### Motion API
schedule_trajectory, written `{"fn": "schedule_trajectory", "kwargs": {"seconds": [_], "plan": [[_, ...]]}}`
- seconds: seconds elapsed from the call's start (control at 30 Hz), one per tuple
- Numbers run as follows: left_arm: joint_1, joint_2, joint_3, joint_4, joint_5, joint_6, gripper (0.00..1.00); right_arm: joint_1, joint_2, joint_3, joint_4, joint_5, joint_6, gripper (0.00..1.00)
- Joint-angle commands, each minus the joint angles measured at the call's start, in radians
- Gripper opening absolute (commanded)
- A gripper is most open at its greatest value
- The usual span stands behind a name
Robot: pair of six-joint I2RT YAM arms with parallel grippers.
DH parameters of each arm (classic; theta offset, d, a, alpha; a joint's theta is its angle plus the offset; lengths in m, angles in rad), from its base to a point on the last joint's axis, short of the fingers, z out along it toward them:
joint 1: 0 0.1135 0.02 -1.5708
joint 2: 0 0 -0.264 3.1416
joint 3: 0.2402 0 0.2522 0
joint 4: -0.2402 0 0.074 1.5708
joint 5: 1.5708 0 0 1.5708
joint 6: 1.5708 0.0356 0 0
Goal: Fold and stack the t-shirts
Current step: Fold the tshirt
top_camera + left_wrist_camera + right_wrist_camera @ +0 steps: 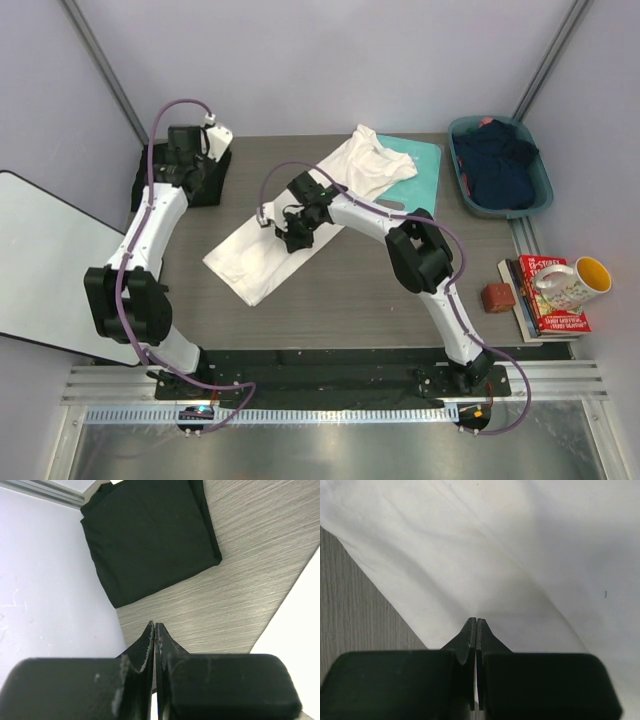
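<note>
The white t-shirt [262,255] lies as a long folded strip, running diagonally from the table's middle left up to the teal board; it fills the right wrist view [520,555]. My right gripper [294,236] is over its middle, jaws shut [476,622], tips down at the cloth, with no fabric seen between them. The black t-shirt [205,180] lies folded at the far left corner and shows in the left wrist view [150,540]. My left gripper [190,150] hovers by it, shut and empty [154,626].
A teal board [420,160] lies under the white shirt's upper end. A teal bin [462,180] of dark clothes stands at the far right. Books [555,315], a mug [572,283] and a red-brown block [497,297] sit at the right edge. A white panel [50,260] is at the left.
</note>
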Motion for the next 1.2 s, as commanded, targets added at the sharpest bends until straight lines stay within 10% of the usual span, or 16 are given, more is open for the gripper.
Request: {"fn": "schedule_trajectory", "kwargs": {"seconds": [0.0, 0.77, 1.17], "plan": [[0.004, -0.039, 0.036, -0.014, 0.018, 0.001, 0.00, 0.009, -0.027, -0.047, -0.015, -0.001, -0.037, 0.01], [-0.011, -0.008, 0.029, -0.054, 0.128, 0.167, 0.00, -0.084, -0.489, -0.754, -0.200, 0.241, -0.236, 0.01], [-0.051, -0.004, 0.029, -0.071, 0.148, 0.173, 0.00, -0.234, -0.588, -0.681, -0.214, 0.218, -0.148, 0.01]]}}
